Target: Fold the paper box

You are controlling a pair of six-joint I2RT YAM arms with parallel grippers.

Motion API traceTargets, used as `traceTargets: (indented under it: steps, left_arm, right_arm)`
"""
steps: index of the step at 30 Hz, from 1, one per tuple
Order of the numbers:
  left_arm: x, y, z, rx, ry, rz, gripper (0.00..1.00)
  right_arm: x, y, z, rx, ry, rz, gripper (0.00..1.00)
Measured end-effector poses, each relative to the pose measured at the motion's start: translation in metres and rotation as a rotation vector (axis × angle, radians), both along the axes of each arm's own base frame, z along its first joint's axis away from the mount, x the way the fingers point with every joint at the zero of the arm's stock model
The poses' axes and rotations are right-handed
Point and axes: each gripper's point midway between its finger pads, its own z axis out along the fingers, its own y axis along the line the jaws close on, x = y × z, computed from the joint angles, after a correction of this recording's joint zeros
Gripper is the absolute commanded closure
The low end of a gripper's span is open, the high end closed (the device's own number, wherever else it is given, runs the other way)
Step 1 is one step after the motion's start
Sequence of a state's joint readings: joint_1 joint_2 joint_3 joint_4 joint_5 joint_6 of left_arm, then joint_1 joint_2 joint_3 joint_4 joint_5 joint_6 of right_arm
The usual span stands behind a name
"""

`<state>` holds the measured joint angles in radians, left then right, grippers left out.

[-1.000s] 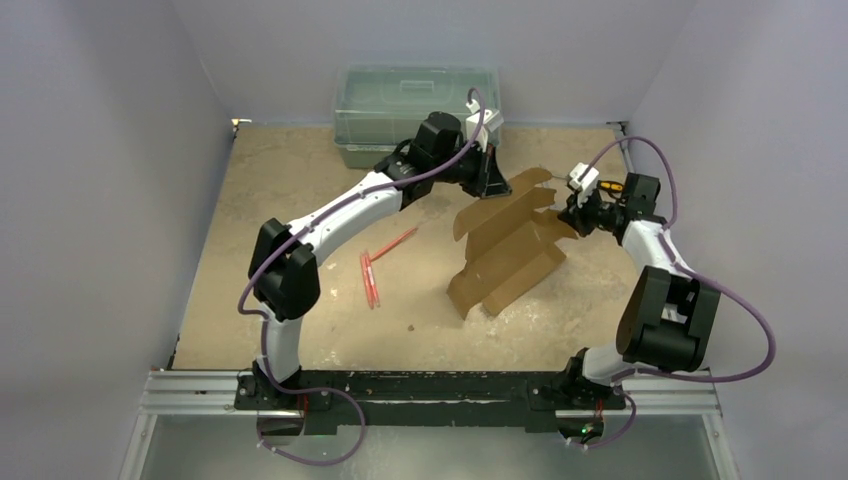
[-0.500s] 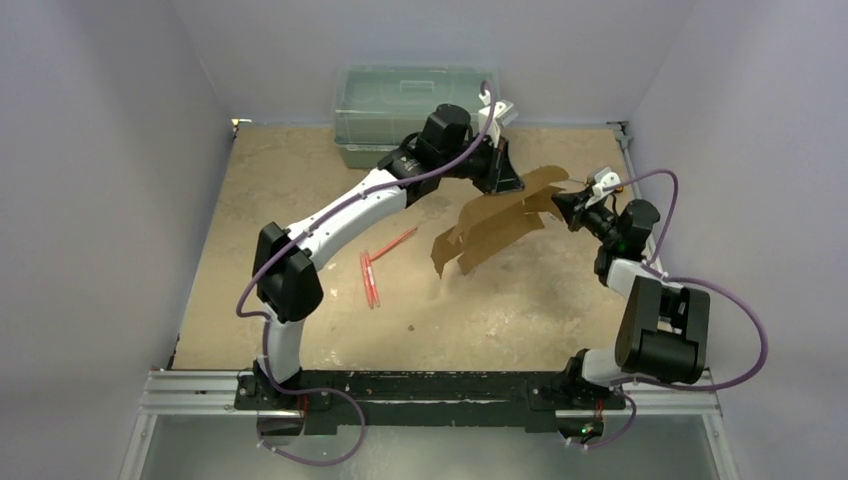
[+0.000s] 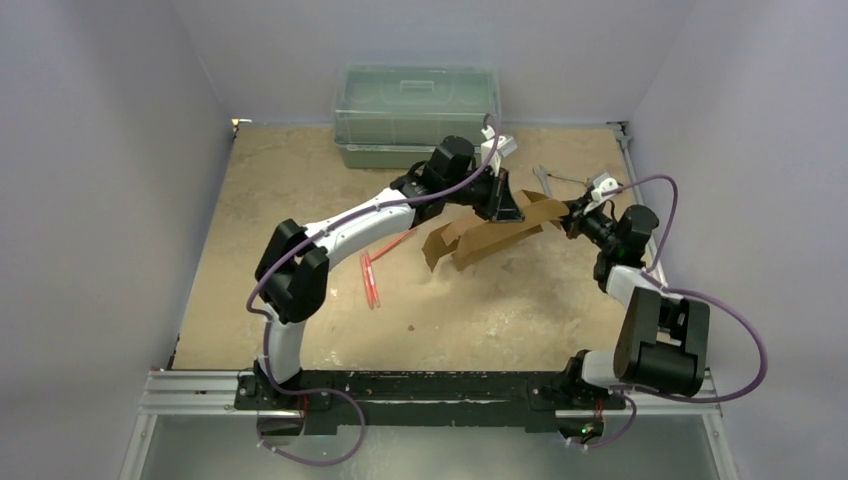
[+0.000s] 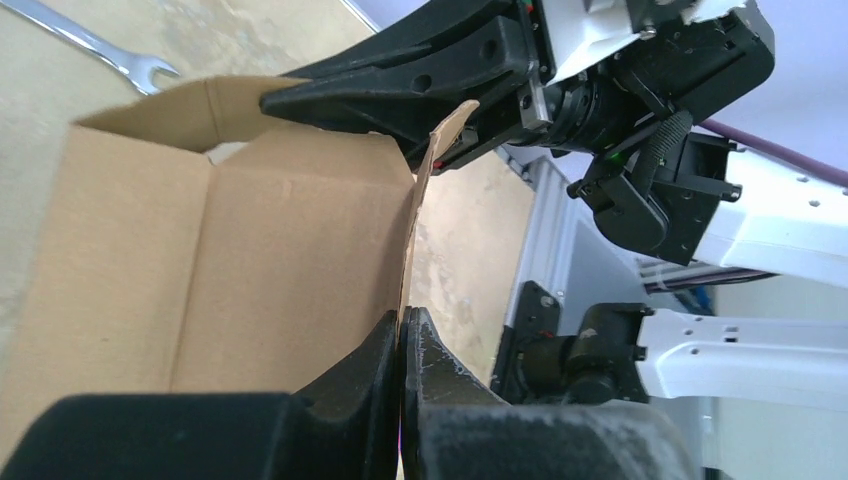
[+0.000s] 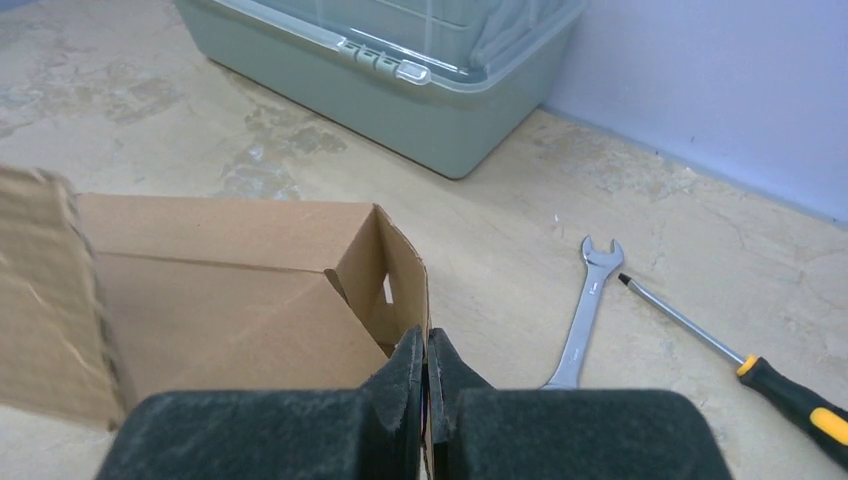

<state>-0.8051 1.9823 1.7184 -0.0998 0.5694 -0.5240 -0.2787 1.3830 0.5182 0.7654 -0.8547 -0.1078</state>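
The paper box (image 3: 470, 238) is a brown cardboard sheet, partly folded, held tilted above the table's middle between both arms. My left gripper (image 3: 515, 213) is shut on its upper edge. In the left wrist view the jaws (image 4: 402, 325) pinch a thin cardboard wall (image 4: 200, 260). My right gripper (image 3: 571, 212) is shut on the box's right corner. In the right wrist view its jaws (image 5: 428, 345) clamp the edge of a slotted side flap (image 5: 405, 280), with the folded panels (image 5: 220, 290) spreading to the left.
A green translucent bin (image 3: 415, 105) stands at the back wall. A wrench (image 5: 590, 300) and a yellow-handled screwdriver (image 5: 740, 360) lie at the back right, close behind the box. Red pens (image 3: 372, 275) lie left of the box.
Both arms have tilted the box, and it now hangs flatter. The left gripper came toward the near side; the right forearm swung back and upright.
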Motion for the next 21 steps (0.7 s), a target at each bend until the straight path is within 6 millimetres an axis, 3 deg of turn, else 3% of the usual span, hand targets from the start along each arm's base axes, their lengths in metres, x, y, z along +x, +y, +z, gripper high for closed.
traceTargets:
  steps: [8,17,21]
  left_arm:
    - [-0.015,0.001,-0.008,-0.087,0.139,-0.014,1.0]
    - [-0.012,0.023,0.036,-0.204,0.135,0.03,1.0]
    - [-0.008,0.026,0.042,-0.208,0.112,0.048,1.0]
  right_arm:
    - [-0.02,0.004,0.006,-0.055,-0.034,0.005,1.0]
    - [-0.026,-0.009,0.011,-0.065,-0.054,-0.018,1.0]
    - [-0.028,-0.017,0.008,-0.064,-0.034,-0.019,1.0]
